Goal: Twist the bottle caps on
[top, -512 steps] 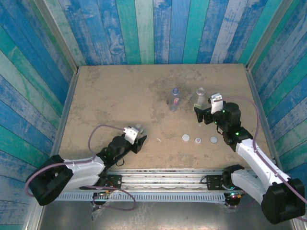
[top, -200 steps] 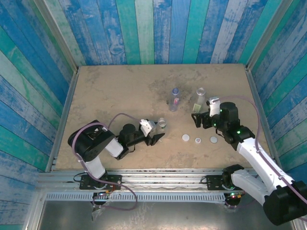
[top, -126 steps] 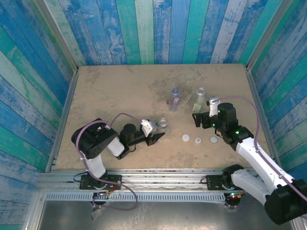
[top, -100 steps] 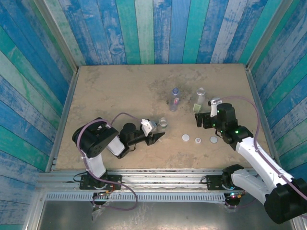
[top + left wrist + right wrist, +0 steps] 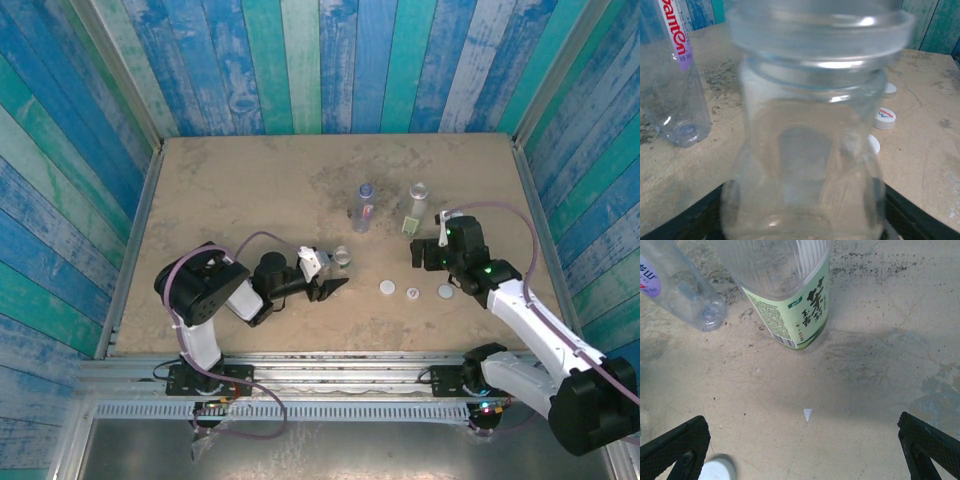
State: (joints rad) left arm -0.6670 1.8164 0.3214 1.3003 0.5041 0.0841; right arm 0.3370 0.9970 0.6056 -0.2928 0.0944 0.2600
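Clear thin plastic, plain bottle [image 5: 805,150]: likely light, squashy, slick; upright on surface [image 5: 220,200] between left gripper [image 5: 330,288] jaws, clamped or not cannot tell; hold low on body; right gripper [image 5: 800,455] jaws wide apart by green-label bottle [image 5: 790,300]; white caps [image 5: 412,292] loose nearby

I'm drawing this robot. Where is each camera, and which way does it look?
Top camera: above and behind the arms, looking down at the table; both arms, left claw and right claw show.
Left wrist camera: on the left arm, facing the plain bottle up close; dark fingers at bottom corners.
Right wrist camera: on the right arm, looking down at the green-label bottle; fingers at bottom corners.
Shared: all three see the pink-label bottle.
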